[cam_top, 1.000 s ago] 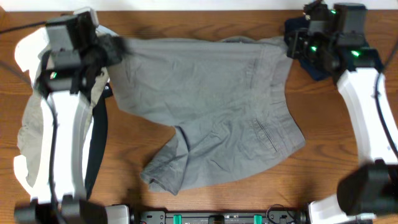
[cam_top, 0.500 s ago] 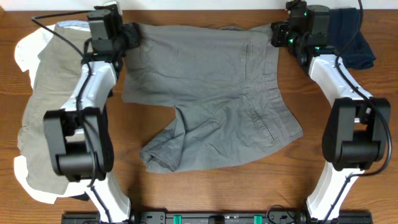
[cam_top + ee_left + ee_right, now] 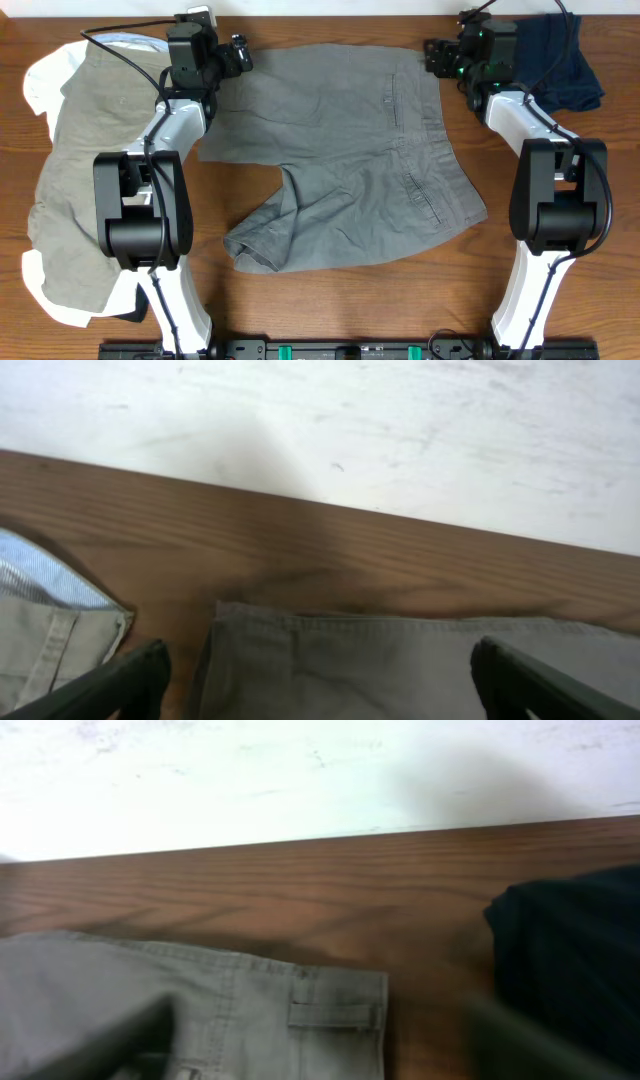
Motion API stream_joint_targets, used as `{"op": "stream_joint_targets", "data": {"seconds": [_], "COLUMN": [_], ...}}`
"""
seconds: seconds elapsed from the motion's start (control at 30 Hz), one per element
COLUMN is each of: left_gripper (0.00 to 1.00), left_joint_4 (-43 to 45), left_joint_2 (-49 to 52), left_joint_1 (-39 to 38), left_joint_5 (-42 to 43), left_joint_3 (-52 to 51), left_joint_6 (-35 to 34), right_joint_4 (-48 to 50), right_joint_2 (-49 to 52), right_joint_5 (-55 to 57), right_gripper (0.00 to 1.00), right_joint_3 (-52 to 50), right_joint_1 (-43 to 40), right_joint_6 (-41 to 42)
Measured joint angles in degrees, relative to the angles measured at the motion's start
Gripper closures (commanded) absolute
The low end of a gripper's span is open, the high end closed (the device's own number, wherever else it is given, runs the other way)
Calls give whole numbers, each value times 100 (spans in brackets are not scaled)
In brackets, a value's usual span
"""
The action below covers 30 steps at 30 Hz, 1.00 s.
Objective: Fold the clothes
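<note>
1. Well, the grey shorts lie spread flat on the wooden surface, between the two arms, with a welt pocket facing up.
2. Their long axis runs side to side, waistband toward the right arm and both legs toward the left.
3. The left jaws stand wide apart over the far leg's hem corner. The right jaws, blurred, stand apart at the waistband corner, near a belt loop.
4. Khaki shorts lie on a white piece at the left. A navy piece lies far right.

1. Overhead: no readable text, label or brand on the grey shorts, khaki shorts or navy garment (plain fabric only).
2. Left wrist: nothing legible.
3. Right wrist: nothing legible (lower edge blurred).
</note>
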Motion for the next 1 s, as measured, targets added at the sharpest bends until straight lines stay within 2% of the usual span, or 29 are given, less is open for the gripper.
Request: {"op": "stream_joint_targets", "data": {"seconds": [0.1,0.2,0.4,0.57,0.67,0.73,0.83,1.0], "left_gripper": [2,2,2,0,3,11,14,16], "left_joint_4": [-267,-973,-3442,-5412,-6441,-7034,-7661,-7941], "left_joint_2": [-52,-326,-1794,-3088,-3486,-3532,-3477,-3467], "left_joint_1": [0,0,2,-13,-61,-125,-269,-750], "left_joint_5": [-2,-39,-118,-131,-129,-127,-125,-125], "left_joint_3": [0,-4,-17,20,39,35,-111,-636], "left_joint_6": [2,2,11,337,605,754,811,743], "right_joint_4": [-190,-758,-2570,-3965,-4395,-4636,-4905,-5034], "right_joint_2": [-114,-485,-1773,-2861,-3143,-3180,-3147,-3145], "right_joint_5": [-129,-352,-782,-962,-994,-984,-953,-935], "right_gripper": [1,1,1,1,1,1,1,1], "right_joint_3": [2,4,42,103,116,118,116,116], "right_joint_1": [-2,-2,-2,-2,-2,-2,-2,-2], "right_joint_6": [9,-4,-216,-457,-562,-623,-667,-688]}}
